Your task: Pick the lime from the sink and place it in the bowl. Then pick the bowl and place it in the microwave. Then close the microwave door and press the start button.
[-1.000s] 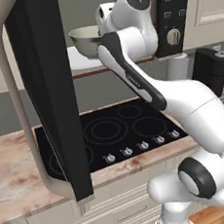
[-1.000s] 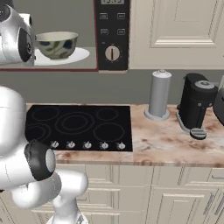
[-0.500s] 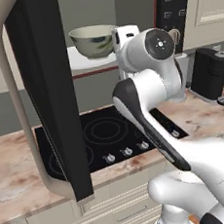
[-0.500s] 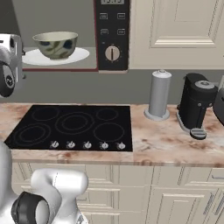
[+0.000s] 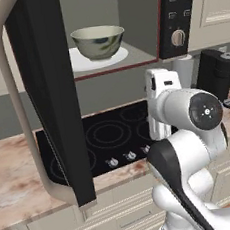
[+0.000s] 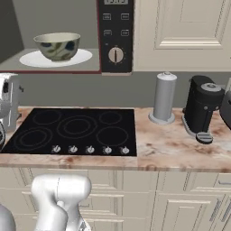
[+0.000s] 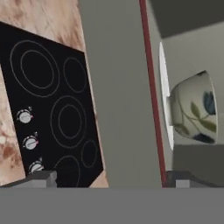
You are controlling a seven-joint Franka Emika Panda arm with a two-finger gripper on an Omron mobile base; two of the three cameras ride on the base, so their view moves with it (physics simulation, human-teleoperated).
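bowl [image 5: 98, 41] seated on plate [image 5: 81, 60] inside microwave [image 6: 116, 36] | door [image 5: 48, 104] swung open at 9 o'clock | gripper [image 7: 111, 179] jaws spread wide, nothing held

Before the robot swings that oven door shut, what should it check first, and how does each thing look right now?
1. The bowl sits on the white plate inside the microwave: ok.
2. Lime inside the bowl: cannot tell, its inside is hidden.
3. The microwave door stands wide open, nothing in its path to the opening: ok.
4. The end effector is open and holds nothing: ok.
5. The arm is out of the oven, down over the stovetop: ok.
6. The knob on the control panel is unblocked: ok.
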